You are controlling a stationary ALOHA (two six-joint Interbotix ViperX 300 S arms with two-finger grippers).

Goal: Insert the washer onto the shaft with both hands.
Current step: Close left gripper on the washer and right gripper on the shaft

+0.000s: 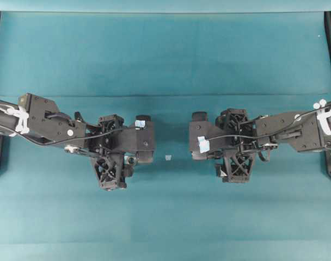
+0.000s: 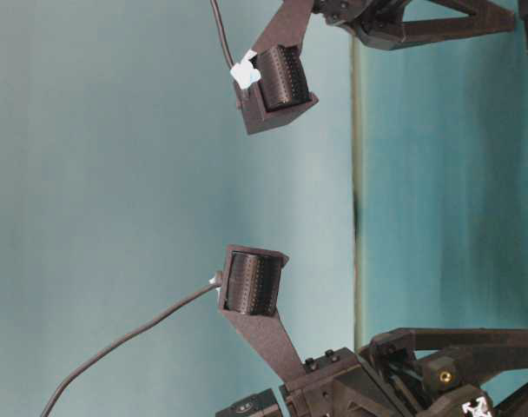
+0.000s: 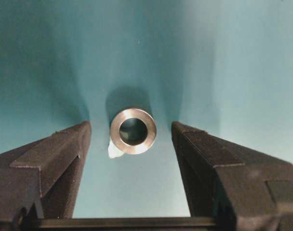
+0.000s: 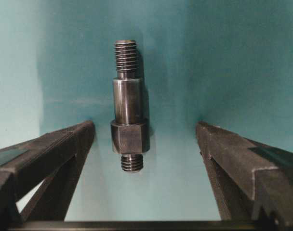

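Grippers are hovering wide apart, holding nothing. Left gripper (image 3: 132, 144) is flanking the washer (image 3: 133, 131) on the tabletop (image 3: 243, 72); right gripper (image 4: 146, 144) is flanking the shaft (image 4: 128, 106).

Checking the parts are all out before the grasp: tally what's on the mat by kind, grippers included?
Washer: 1
Shaft: 1
Pale scrap: 1
Grippers: 2, left gripper and right gripper, both open, holding nothing
Total: 5
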